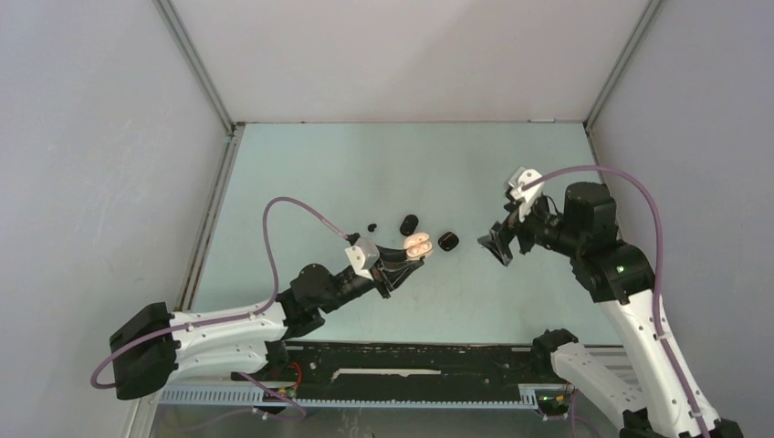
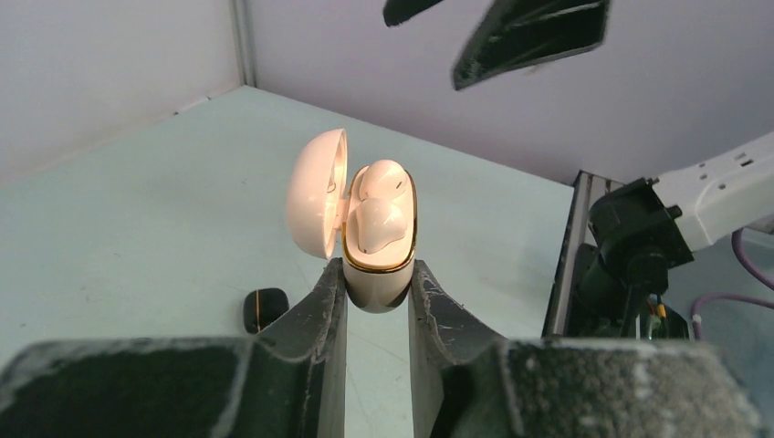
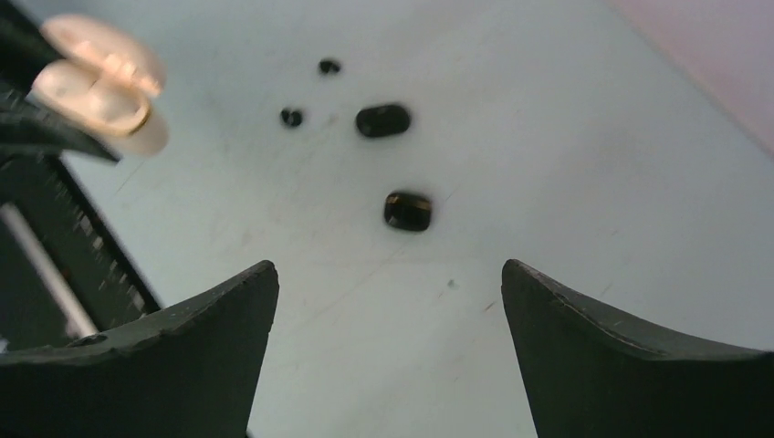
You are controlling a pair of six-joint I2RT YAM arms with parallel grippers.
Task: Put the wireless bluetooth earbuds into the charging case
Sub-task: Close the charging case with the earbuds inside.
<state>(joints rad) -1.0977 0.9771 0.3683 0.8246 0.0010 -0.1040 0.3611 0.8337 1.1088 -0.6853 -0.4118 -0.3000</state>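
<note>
At centre left of the top view, the left tool [image 1: 408, 254] is gripping the whitish charging case [image 2: 376, 285] by its lower body, holding it above the counter [image 1: 365, 155] with the lid [image 2: 313, 193] hanging open to the left. Two whitish earbuds [image 2: 381, 224] are sitting in its wells, so this pair looks done. The next move probably calls for shutting the lid or fetching a black bud. Nearby, two loose black buds [image 3: 291, 117] and two black cases [image 3: 382, 119], apparently shut, are lying on the counter. At centre right, the right tool [image 1: 500, 245] is hovering wide open, carrying nothing.
</note>
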